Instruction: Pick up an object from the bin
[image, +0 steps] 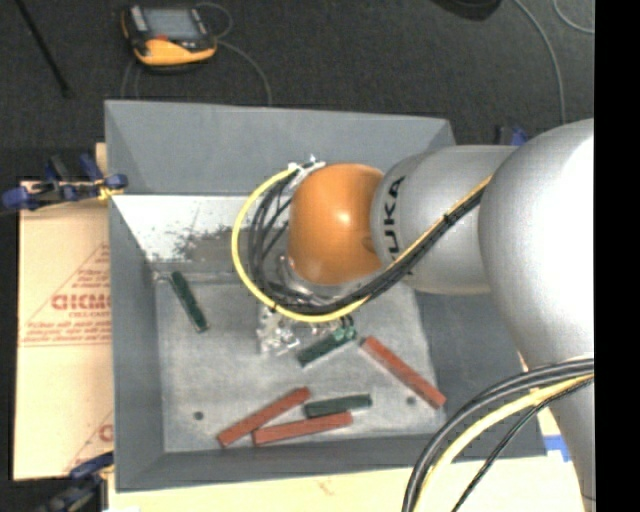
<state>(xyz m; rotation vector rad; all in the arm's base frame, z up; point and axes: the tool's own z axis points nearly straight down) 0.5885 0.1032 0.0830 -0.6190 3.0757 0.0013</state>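
Tool (277, 336) is low, its opening I cannot tell. The dark green stick (326, 348) lies just beside it, toward the view's right, slanting up-right.

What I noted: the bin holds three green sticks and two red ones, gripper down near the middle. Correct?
Not quite. The camera view shows three red sticks, not two. The three green sticks and the gripper near the middle of the bin are as noted.

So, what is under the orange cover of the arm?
Below the orange cover the end effector sticks out, beside a dark green stick. Whatever lies directly beneath the cover is hidden.
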